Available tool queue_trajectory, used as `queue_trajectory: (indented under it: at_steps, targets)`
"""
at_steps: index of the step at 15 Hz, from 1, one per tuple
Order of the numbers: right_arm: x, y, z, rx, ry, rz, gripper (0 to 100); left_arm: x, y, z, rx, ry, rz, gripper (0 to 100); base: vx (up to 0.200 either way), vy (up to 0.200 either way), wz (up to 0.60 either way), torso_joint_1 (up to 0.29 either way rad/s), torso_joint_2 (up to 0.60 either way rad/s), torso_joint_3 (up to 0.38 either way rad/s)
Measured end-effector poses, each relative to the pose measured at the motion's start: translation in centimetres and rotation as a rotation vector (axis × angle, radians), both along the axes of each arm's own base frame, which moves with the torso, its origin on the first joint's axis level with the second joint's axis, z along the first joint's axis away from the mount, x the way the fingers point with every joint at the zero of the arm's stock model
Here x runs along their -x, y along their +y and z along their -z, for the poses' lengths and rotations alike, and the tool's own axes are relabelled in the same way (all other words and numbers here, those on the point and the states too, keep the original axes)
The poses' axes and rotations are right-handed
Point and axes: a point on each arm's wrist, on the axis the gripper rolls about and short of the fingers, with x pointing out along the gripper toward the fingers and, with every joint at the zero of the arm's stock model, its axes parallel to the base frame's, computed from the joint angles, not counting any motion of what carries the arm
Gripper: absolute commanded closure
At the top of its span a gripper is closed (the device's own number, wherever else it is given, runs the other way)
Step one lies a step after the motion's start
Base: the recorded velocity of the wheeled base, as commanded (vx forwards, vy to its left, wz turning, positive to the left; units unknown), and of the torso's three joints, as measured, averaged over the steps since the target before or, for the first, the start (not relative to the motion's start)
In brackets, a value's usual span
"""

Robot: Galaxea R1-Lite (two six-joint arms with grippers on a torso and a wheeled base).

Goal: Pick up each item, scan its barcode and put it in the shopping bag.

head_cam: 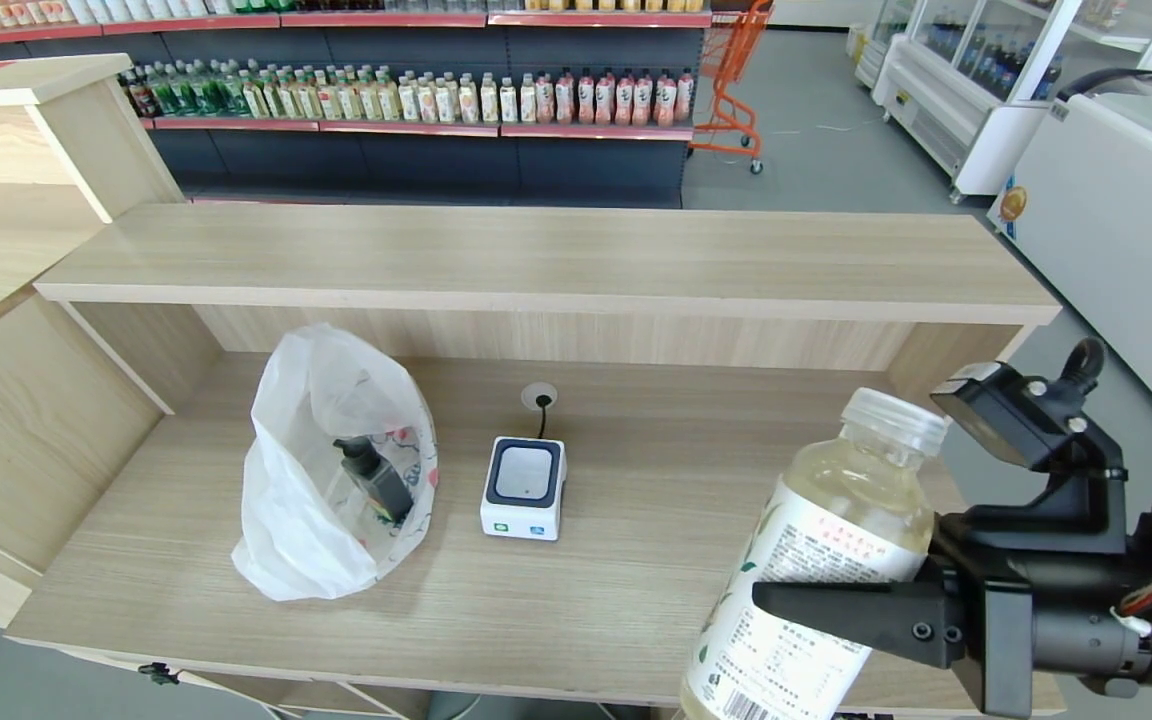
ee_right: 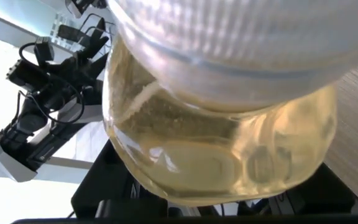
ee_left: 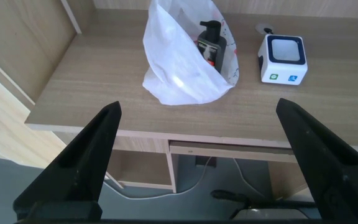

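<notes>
Tabletop [head_cam: 636, 590] of light wood carries a white plastic shopping bag [head_cam: 301, 500], standing open at the robot's left. Right end effector [head_cam: 836, 595] is closed around a clear bottle of pale yellow drink [head_cam: 856, 490], held tilted above the tabletop's near right corner, white cap uppermost. Left end effector [ee_left: 194, 162] hangs before the tabletop's front edge, jaws wide apart, holding nothing. Barcode scanner [head_cam: 524, 487] sits just beside the bag. Inside the bag lies a dark pump bottle [head_cam: 374, 480].

Right arm sits at the near right with its wrist roughly level, pincer [head_cam: 816, 595] clamped round the middle of a tilted drink bottle [head_cam: 836, 520]. Left pincer [ee_left: 199, 109] is spread wide and empty, just off the table's [ee_left: 104, 112] near edge.
</notes>
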Motion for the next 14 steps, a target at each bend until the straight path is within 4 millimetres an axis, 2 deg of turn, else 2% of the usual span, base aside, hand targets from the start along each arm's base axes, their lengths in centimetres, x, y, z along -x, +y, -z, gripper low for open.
queue_trajectory:
  at_steps: [2, 6, 11, 14]
  targets:
    - [-0.3, -0.4, 0.2, 0.055, -0.141, 0.009, 100, 0.0, 0.0, 0.0, 0.000, 0.000, 0.000, 0, 0.000, 0.000, 0.00, 0.000, 0.00, 0.000]
    - [-2.0, -2.9, 0.9, 0.297, -0.572, 0.111, 100, 0.0, 0.0, 0.0, 0.000, 0.000, 0.000, 0, 0.000, 0.000, 0.00, 0.000, 0.00, 0.000]
    - [-1.9, -5.3, 1.6, 0.595, -0.901, 0.201, 100, 0.0, 0.0, 0.0, 0.000, 0.000, 0.000, 0, 0.000, 0.000, 0.00, 0.000, 0.00, 0.000]
    - [-1.2, -5.9, 1.8, 0.647, -0.994, 0.212, 100, 0.0, 0.0, 0.0, -0.001, 0.000, 0.000, 0, 0.000, 0.000, 0.00, 0.000, 0.00, 0.000]
